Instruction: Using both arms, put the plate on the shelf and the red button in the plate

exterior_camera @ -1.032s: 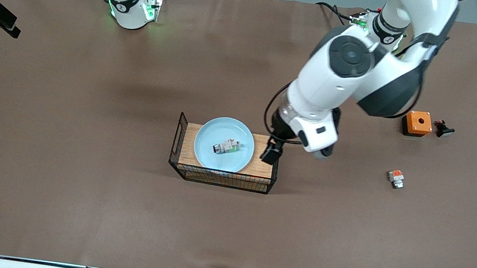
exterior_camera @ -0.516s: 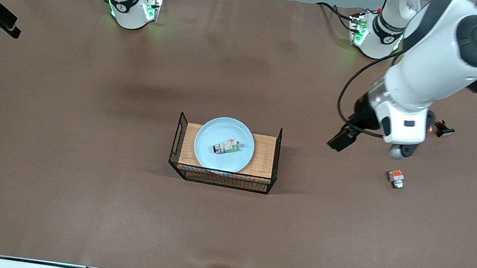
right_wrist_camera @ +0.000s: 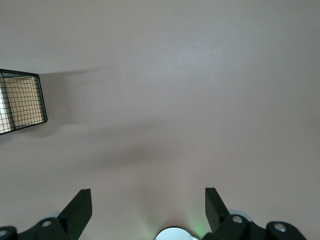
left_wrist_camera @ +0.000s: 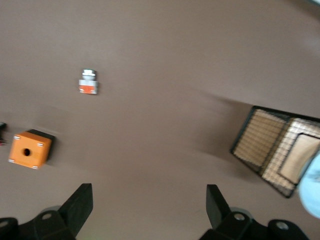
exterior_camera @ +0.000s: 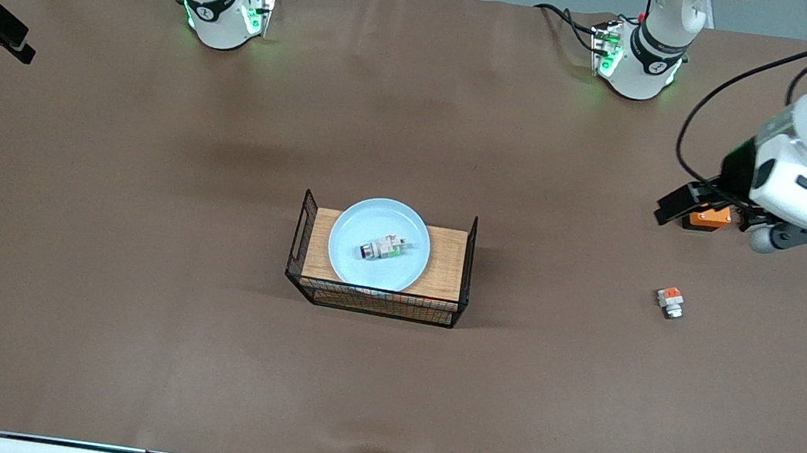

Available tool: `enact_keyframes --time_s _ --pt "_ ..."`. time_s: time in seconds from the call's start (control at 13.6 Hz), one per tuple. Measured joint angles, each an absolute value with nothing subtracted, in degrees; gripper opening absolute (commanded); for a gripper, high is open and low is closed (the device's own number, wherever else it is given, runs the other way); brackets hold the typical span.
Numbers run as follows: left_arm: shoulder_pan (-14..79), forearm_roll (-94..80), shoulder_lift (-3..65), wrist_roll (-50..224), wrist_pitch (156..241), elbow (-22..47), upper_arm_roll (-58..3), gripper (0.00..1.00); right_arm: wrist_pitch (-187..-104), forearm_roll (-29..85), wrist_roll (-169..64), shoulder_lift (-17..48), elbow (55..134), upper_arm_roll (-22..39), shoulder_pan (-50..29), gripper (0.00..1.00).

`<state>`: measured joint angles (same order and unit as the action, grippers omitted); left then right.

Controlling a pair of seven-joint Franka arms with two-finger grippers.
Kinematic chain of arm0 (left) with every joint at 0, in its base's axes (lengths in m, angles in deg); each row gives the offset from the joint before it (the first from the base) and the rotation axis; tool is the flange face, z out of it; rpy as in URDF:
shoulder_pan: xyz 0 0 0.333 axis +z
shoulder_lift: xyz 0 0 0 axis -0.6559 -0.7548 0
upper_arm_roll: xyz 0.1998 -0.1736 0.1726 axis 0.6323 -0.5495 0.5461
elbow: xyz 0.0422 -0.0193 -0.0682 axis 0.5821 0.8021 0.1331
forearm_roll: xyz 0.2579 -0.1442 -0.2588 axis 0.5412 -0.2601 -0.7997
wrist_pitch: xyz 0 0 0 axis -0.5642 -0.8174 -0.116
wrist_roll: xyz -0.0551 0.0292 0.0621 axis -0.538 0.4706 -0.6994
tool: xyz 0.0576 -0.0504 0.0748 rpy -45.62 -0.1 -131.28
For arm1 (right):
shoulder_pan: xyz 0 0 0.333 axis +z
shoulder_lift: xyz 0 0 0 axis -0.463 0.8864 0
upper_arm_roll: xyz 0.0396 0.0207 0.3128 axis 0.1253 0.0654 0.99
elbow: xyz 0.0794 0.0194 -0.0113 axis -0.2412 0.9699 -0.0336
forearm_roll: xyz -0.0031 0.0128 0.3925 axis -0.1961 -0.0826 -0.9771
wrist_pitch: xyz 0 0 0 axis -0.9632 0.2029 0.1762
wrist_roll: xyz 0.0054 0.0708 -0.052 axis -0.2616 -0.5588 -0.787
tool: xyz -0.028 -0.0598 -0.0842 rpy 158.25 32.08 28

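Observation:
The pale blue plate (exterior_camera: 381,233) lies on the wooden-topped rack (exterior_camera: 447,263) at mid-table. The red button (exterior_camera: 381,248) lies on its side on the plate. My left gripper (exterior_camera: 677,205) is open and empty, up in the air over the orange box (exterior_camera: 710,218) toward the left arm's end of the table; its wrist view shows the open fingers (left_wrist_camera: 80,207) over bare table, with the rack (left_wrist_camera: 274,150) and an edge of the plate (left_wrist_camera: 312,189) off to one side. My right gripper (right_wrist_camera: 148,210) is open and empty over bare table and is at the left edge of the front view; that arm waits.
A small white piece with an orange-red block (exterior_camera: 670,300) lies nearer to the front camera than the orange box; both show in the left wrist view, the piece (left_wrist_camera: 88,82) and the box (left_wrist_camera: 30,149). The right wrist view shows one end of the rack (right_wrist_camera: 20,102).
My left arm has swung away from the rack toward its own end of the table, to over the orange box. The plate and button have not moved.

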<state>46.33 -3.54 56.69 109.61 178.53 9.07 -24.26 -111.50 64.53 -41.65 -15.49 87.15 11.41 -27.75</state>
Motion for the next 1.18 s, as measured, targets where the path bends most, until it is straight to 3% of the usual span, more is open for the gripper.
enact_keyframes --time_s 0.44,1.18 --pt "52.13 -0.70 56.97 95.17 178.12 9.10 -23.80 1.00 -111.95 63.14 -43.46 -15.49 87.15 11.40 -27.74 1.00" --pt "55.08 -0.41 56.24 89.22 185.80 9.24 -23.85 1.00 -111.96 63.99 -44.35 -15.51 87.15 11.32 -27.76 1.00"
